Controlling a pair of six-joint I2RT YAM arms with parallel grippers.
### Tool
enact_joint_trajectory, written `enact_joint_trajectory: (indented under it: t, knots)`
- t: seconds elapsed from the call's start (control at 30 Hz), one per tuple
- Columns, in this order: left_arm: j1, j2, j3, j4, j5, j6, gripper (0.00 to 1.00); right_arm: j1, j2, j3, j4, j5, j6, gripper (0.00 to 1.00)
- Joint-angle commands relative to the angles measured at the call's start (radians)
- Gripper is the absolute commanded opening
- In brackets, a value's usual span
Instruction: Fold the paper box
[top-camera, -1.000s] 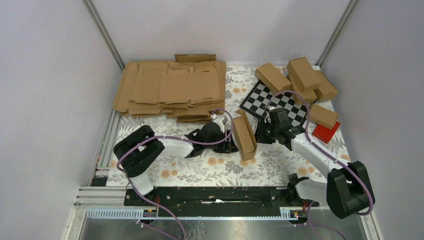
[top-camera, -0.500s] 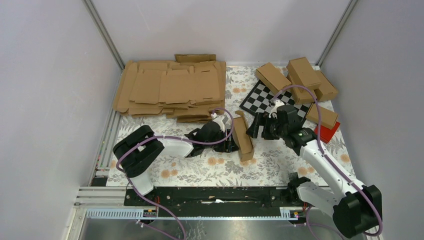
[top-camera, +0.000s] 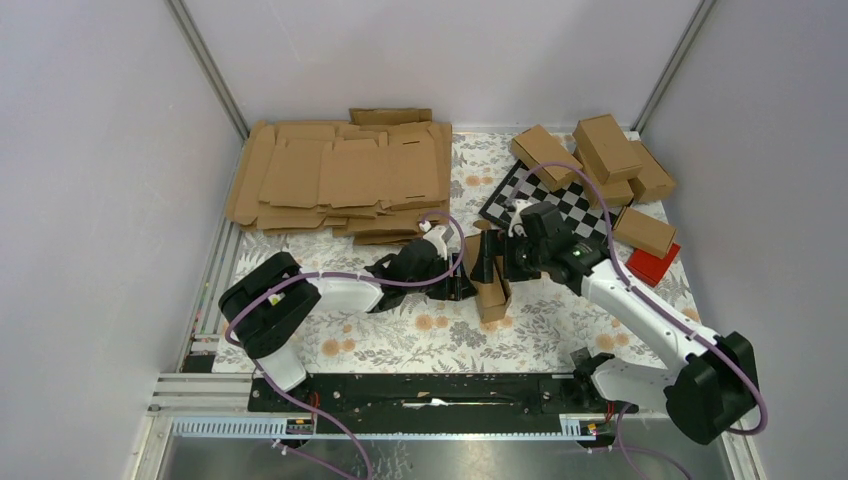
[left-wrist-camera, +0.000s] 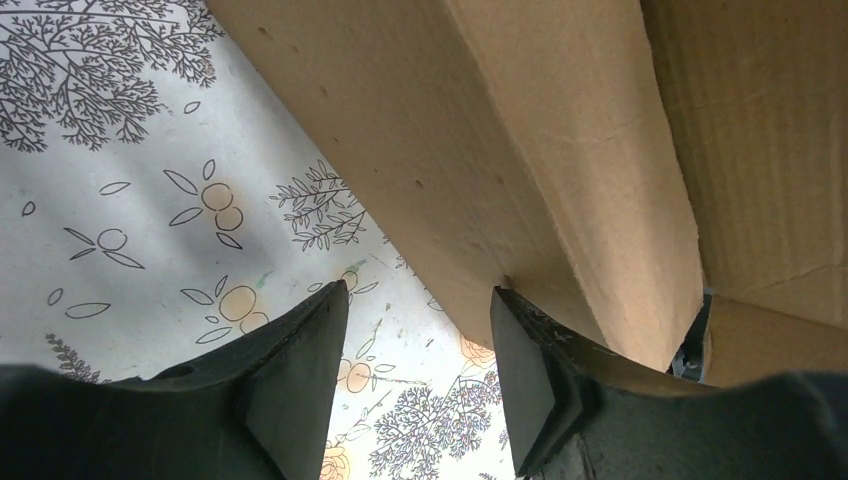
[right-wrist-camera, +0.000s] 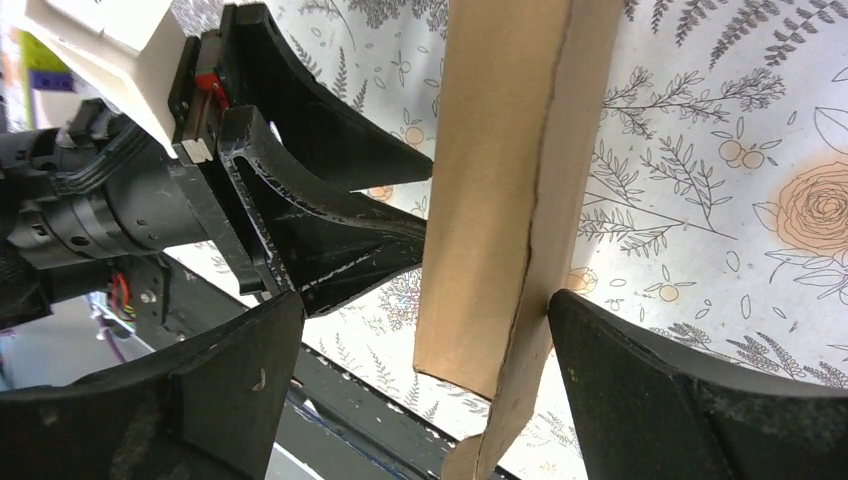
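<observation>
Floral desk (top-camera: 540, 330), with the paper box (top-camera: 492, 290) sitting mid-desk between both arms, already folded into a carton shape. Left fingers (left-wrist-camera: 290, 380) are apart, tips against its side. Right fingers (right-wrist-camera: 650, 380) are spread wide, straddling it. I'd guess the flaps are left to tuck.

Middle's tight: the paper box (top-camera: 490, 285) has the left gripper (left-wrist-camera: 418, 295) right up against its left side and the right gripper (top-camera: 496, 262) straddling it with open jaws. A flat cardboard stack (top-camera: 340, 180) blocks back-left, folded cartons (top-camera: 605, 150) and a red box (top-camera: 652, 264) back-right. The near tabletop (top-camera: 400, 345) strip is passable.
</observation>
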Motion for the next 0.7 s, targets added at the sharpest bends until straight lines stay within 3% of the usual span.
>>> enact_joint_trajectory:
  t: [0.0, 0.27, 0.53, 0.67]
  knots:
    - [0.004, -0.003, 0.042, 0.04, -0.01, 0.014, 0.58, 0.089, 0.058, 0.079, -0.1, 0.157, -0.017, 0.99]
    - [0.006, 0.015, 0.04, 0.054, -0.007, -0.01, 0.58, 0.159, 0.134, 0.098, -0.14, 0.265, -0.015, 0.84]
    - [0.005, 0.021, 0.028, 0.072, 0.01, -0.02, 0.58, 0.216, 0.19, 0.129, -0.18, 0.373, -0.012, 0.81]
    - [0.008, 0.007, 0.024, 0.056, 0.0, -0.017, 0.58, 0.23, 0.212, 0.143, -0.204, 0.412, -0.023, 0.7]
